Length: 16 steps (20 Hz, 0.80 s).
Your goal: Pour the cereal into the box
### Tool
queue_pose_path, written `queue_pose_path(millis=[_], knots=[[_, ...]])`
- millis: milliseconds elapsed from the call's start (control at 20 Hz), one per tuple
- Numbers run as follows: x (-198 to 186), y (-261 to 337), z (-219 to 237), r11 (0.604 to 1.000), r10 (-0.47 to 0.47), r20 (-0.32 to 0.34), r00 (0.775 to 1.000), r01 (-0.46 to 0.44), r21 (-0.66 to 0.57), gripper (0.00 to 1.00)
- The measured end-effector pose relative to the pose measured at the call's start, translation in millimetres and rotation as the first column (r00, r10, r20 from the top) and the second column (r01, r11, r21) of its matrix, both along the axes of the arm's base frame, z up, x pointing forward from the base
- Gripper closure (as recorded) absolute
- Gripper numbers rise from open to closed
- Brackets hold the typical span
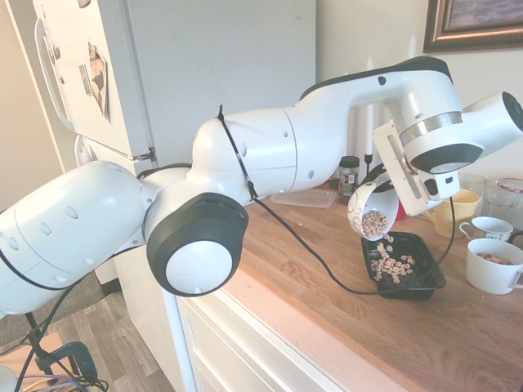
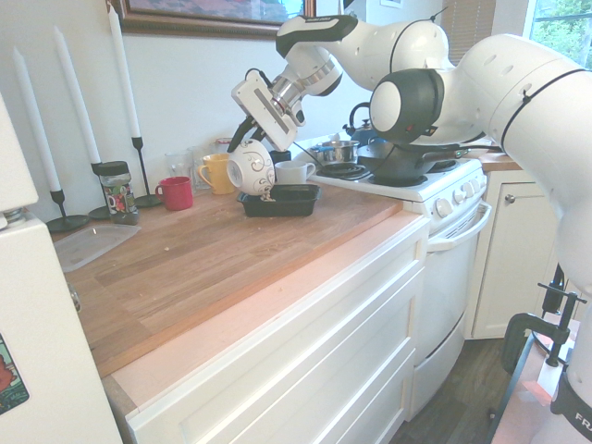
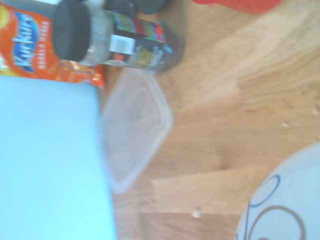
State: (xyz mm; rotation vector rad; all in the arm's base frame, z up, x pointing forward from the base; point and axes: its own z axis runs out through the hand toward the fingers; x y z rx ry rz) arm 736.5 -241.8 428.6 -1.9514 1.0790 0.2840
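Observation:
My gripper is shut on the rim of a white patterned bowl, which it holds tipped steeply over the box, a shallow black tray on the wooden counter. Tan ring-shaped cereal fills the bowl's mouth and spills down. A loose scatter of cereal lies in the tray. From the other side, the gripper holds the bowl just above the tray. The bowl's patterned edge shows in the wrist view.
White cups and a yellow mug stand right behind the tray. A red mug, a dark jar, candlesticks and a clear flat container line the wall. An orange snack bag lies beside the fridge. The stove borders the counter.

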Motion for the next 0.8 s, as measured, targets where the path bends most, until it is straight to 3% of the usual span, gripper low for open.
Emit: queue_pose_path(millis=[800], knots=[[-13.7, -45.5, -8.7, 0.983, -0.020, 0.136, 0.990, -0.006, 0.182, 1.00]])
